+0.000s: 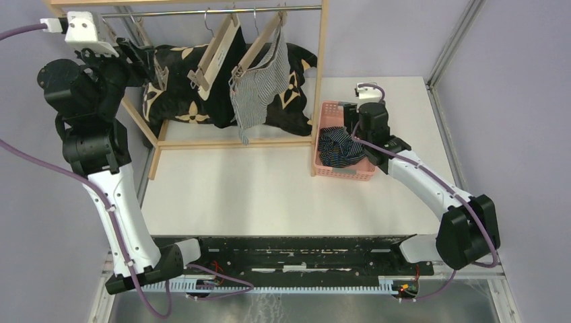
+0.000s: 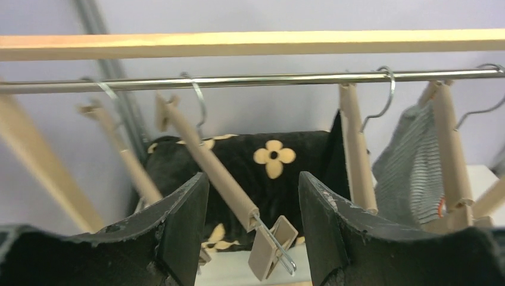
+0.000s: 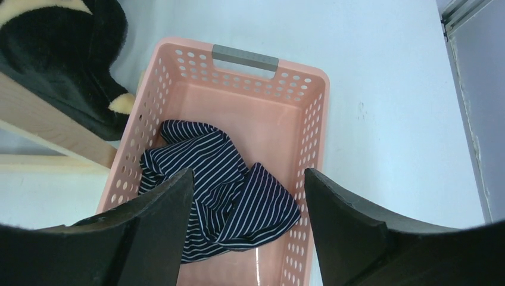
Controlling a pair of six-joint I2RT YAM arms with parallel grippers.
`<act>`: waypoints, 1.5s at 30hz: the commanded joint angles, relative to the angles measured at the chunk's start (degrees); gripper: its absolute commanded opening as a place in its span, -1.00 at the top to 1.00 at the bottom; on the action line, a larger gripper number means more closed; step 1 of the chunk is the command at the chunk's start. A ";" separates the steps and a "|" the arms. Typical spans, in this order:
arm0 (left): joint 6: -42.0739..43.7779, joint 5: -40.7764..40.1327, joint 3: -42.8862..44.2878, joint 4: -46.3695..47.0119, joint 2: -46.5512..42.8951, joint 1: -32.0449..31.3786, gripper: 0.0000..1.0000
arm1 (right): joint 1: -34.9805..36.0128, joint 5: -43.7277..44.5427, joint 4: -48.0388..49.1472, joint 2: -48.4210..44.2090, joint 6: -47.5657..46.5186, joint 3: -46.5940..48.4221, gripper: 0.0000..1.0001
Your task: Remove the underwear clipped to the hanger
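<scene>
While left end effector (image 2: 253, 179) and right end effector (image 3: 249, 176) gape empty | pinstriped underwear (image 1: 252, 87) hangs, long axis vertical (clipped up top)

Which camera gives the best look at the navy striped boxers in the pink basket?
The right wrist view: it looks straight down into the pink basket, where the navy striped boxers lie crumpled, stripes clear. The top view shows them small, at an angle. The left wrist view misses them entirely.

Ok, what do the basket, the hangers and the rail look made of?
Basket: pink moulded plastic, matte, with walls punched full of holes. Hangers: pale, bare-looking wood, though no grain shows, with wire hooks. Rail: shiny metal, likely steel, going by its bright glints.
</scene>
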 commanded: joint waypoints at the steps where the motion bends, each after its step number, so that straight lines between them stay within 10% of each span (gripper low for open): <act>1: -6.41 10.84 -1.42 7.63 2.38 0.20 -0.25 | -0.28 -2.33 0.34 -5.65 0.56 -1.27 -0.51; 8: -8.09 13.43 7.30 3.99 8.91 -2.49 -0.25 | -0.29 -4.09 -1.18 -10.22 1.17 -1.46 -0.47; 14: 0.64 -0.46 20.55 -8.72 15.12 -19.36 -0.25 | -0.24 -4.49 -1.92 -10.84 1.08 -1.73 -0.46; 45: 5.45 -16.38 12.82 -8.79 19.20 -27.90 -0.17 | -0.22 -3.99 -1.38 -11.57 0.21 -3.71 -0.43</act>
